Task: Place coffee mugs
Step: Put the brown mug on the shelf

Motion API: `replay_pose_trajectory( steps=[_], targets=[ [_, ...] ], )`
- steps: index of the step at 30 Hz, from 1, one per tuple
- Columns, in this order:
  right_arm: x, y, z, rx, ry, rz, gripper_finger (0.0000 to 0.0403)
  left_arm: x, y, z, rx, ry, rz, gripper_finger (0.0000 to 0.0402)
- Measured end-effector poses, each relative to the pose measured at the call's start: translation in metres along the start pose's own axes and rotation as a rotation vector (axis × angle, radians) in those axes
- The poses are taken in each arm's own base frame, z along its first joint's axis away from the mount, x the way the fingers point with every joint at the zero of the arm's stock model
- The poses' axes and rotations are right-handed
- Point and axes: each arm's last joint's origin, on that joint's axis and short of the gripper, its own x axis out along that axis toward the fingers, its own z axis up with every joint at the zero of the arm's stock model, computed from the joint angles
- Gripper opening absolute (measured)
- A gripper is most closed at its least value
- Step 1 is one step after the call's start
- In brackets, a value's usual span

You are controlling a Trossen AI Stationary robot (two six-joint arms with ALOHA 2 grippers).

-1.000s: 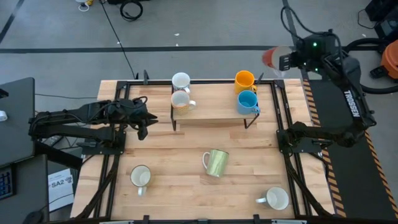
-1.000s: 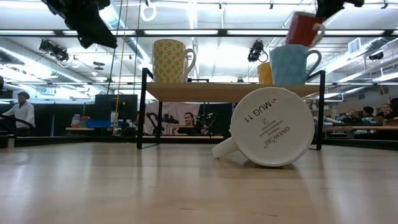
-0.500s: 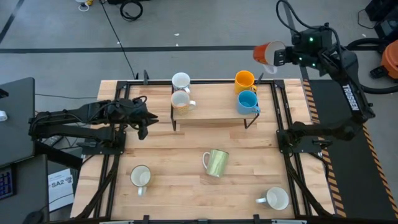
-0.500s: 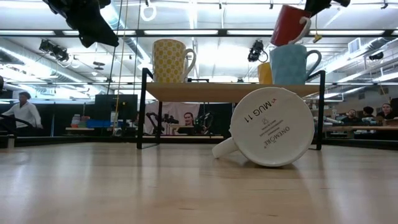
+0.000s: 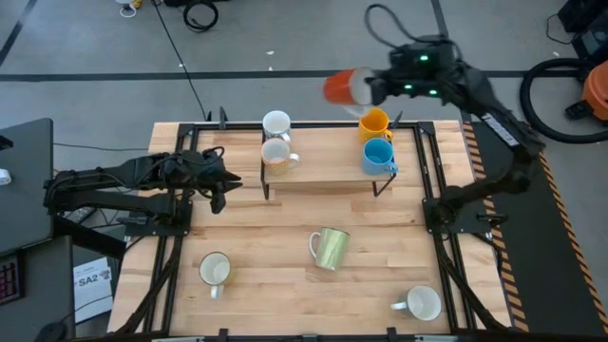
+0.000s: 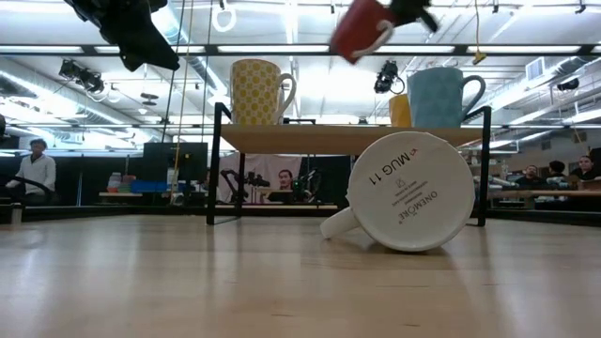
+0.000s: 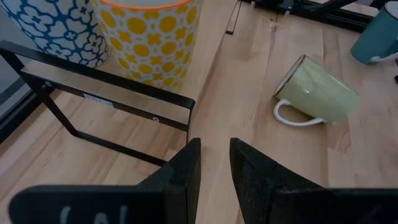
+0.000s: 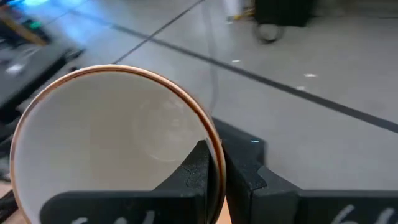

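My right gripper (image 5: pixel 370 88) is shut on a mug (image 5: pixel 344 87) that is red outside and white inside, high over the far edge of the wooden shelf (image 5: pixel 328 161); the low view shows this mug (image 6: pixel 360 26) tilted above the shelf. On the shelf stand a blue-and-white patterned mug (image 5: pixel 276 123), a yellow-dotted mug (image 7: pixel 149 34), an orange-yellow mug (image 5: pixel 373 122) and a light blue mug (image 5: pixel 377 155). A pale yellow-green mug (image 5: pixel 332 248) lies on its side on the table. My left gripper (image 7: pixel 214 163) hovers left of the shelf, slightly open, nothing between its fingers. My right gripper pinches the red mug's wall at the rim (image 8: pixel 212 142), one finger (image 8: pixel 196 171) inside the mug and one (image 8: pixel 242 171) outside. The fingers come from the table's right, slanting down. The mug is lifted clear and tilted, well above the shelf.
Two white mugs are near the table's near edge, one upright at the left (image 5: pixel 215 270) and one on its side at the right (image 5: pixel 421 304). The shelf's black legs (image 7: pixel 118 102) stand just ahead of my left gripper. The shelf's middle (image 5: pixel 328 142) is bare wood.
My right gripper has swung with the red mug toward the table's left, from beyond the far right corner to over the shelf's far edge, turning as it went; the mug has stayed high and tipped further. My left gripper has kept still.
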Motion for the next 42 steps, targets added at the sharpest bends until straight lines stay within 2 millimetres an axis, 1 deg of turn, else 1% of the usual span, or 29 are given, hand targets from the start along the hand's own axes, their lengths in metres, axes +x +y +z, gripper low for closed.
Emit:
replay_pose_trajectory(
  steps=[3,6,9,11,20,25,28,38,42],
  targets=[
    [0.024,0.011,-0.001,-0.021,0.021,0.076,0.0033,0.0,0.0,0.0,0.0,-0.001,0.0,0.0091],
    [0.044,0.018,-0.005,-0.032,0.056,0.116,0.0033,0.0,0.0,0.0,0.0,-0.001,0.0,0.0091],
    [0.062,0.021,-0.011,-0.036,0.102,0.12,0.0033,0.0,0.0,0.0,0.0,-0.001,0.0,0.0091],
    [0.07,0.023,-0.014,-0.033,0.124,0.118,0.0033,0.0,0.0,0.0,0.0,-0.001,0.0,0.0091],
    [0.093,0.029,-0.016,-0.053,0.248,0.097,0.0033,0.0,0.0,0.0,0.0,0.0,0.0,0.0091],
    [0.105,0.027,-0.027,-0.06,0.357,0.064,0.0033,0.0,0.0,0.0,0.0,0.0,-0.001,0.0091],
    [0.108,0.027,-0.031,-0.061,0.391,0.047,0.0033,0.0,0.0,0.0,0.0,0.0,0.0,0.0091],
    [0.128,0.032,-0.043,-0.074,0.448,0.037,0.0033,0.0,0.0,0.0,0.001,-0.003,-0.001,0.0091],
    [0.131,0.034,-0.044,-0.077,0.45,0.045,0.0033,0.0,0.0,0.001,0.001,-0.004,-0.001,0.0091]
  ],
)
